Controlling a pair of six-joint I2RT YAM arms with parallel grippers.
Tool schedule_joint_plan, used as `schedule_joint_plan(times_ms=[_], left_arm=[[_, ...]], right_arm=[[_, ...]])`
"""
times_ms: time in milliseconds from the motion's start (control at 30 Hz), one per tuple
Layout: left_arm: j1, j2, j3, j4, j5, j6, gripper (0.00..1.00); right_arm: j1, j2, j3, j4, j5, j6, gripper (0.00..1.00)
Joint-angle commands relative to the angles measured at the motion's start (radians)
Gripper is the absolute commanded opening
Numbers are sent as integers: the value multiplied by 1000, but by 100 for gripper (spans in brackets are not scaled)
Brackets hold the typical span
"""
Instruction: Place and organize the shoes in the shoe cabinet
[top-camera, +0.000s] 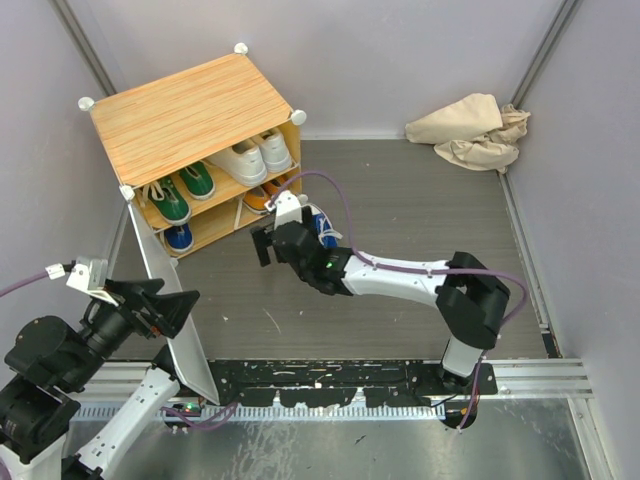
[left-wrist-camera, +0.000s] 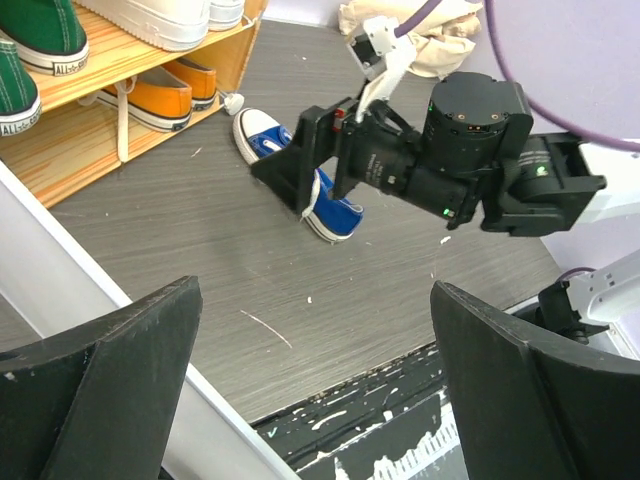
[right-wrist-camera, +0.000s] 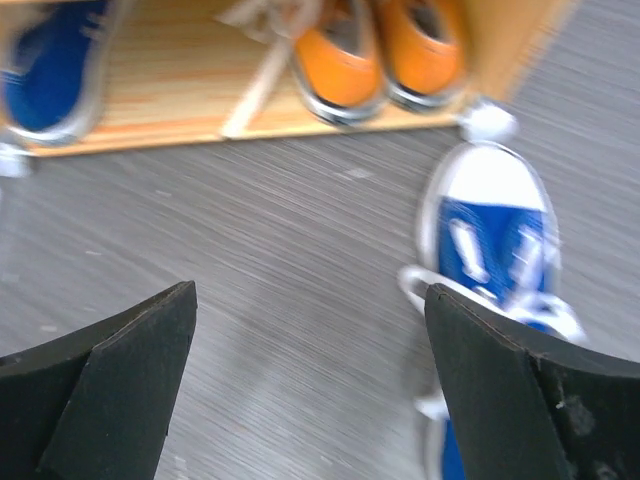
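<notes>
At the far left corner of the table (top-camera: 400, 290) stands the cabinet (top-camera: 190, 110), its door (top-camera: 190, 350) swung wide open toward the near edge. On the upper shelf sit a green pair (top-camera: 185, 190) to the left and a white pair (top-camera: 255, 155) to the right. On the lower shelf one blue shoe (top-camera: 178, 237) lies at the left and an orange pair (top-camera: 265, 195) at the right. A second, loose blue shoe (right-wrist-camera: 495, 240) rests upright on the table just outside the cabinet's right front corner, its white toe cap pointing at the corner knob (right-wrist-camera: 487, 120). The right gripper (right-wrist-camera: 310, 290) hovers low over the table just beside this loose shoe, jaws spread wide with nothing between them. One finger overlaps the shoe in the left wrist view, and whether they touch I cannot tell. The left gripper (left-wrist-camera: 315, 285) hangs near the near left corner, close by the open door, its jaws also released and empty. A crumpled beige cloth (top-camera: 470, 130) lies in the far right corner.
</notes>
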Motion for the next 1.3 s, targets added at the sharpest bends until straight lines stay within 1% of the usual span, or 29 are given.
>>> schedule_joint_plan(times_ms=[0, 100, 200, 333, 433, 533, 600, 700, 733, 767, 833, 867, 900, 967, 1000, 1033, 1067, 1167, 1267], left_arm=[[1, -4, -33, -74, 32, 29, 99], [1, -5, -45, -64, 56, 34, 98], [1, -5, -45, -57, 70, 44, 98], [1, 8, -30, -65, 72, 54, 98], [1, 13, -27, -66, 71, 53, 98], [1, 14, -26, -69, 70, 49, 98], [1, 14, -24, -77, 62, 48, 98], [1, 10, -20, -89, 43, 47, 98], [1, 8, -20, -90, 39, 45, 98], [1, 6, -19, -91, 36, 45, 98], [1, 7, -17, -93, 34, 44, 98], [1, 9, -14, -95, 33, 44, 98], [1, 13, -11, -96, 33, 45, 98], [1, 21, -5, -100, 35, 48, 98], [1, 24, -2, -98, 35, 50, 98], [0, 26, 1, -98, 33, 52, 98], [1, 28, 3, -97, 33, 53, 98], [1, 31, 4, -91, 29, 54, 98], [1, 34, 1, -84, 30, 51, 98]], right_arm=[[-24, -85, -64, -346, 276, 83, 100], [-67, -131, -120, -469, 262, 164, 100], [-110, -195, -217, -485, 204, 200, 100], [-137, -254, -328, -429, 162, 201, 100], [-147, -253, -364, -380, 124, 182, 100], [-149, -234, -380, -320, 76, 154, 97], [-149, -225, -390, -277, 36, 139, 93], [-155, -202, -397, -239, -15, 138, 80], [-156, -194, -400, -231, -22, 138, 74], [-157, -186, -403, -223, -23, 138, 65], [-158, -173, -405, -213, -29, 129, 37], [-158, -173, -404, -212, -30, 125, 24], [-158, -173, -404, -212, -31, 121, 16], [-154, -191, -399, -219, -29, 115, 6], [-151, -210, -396, -223, -31, 111, 2], [-140, -235, -394, -227, -36, 107, 1], [-130, -264, -387, -229, -43, 102, 1], [-50, -344, -339, -254, -36, 87, 1], [4, -374, -268, -286, -60, 83, 1]])
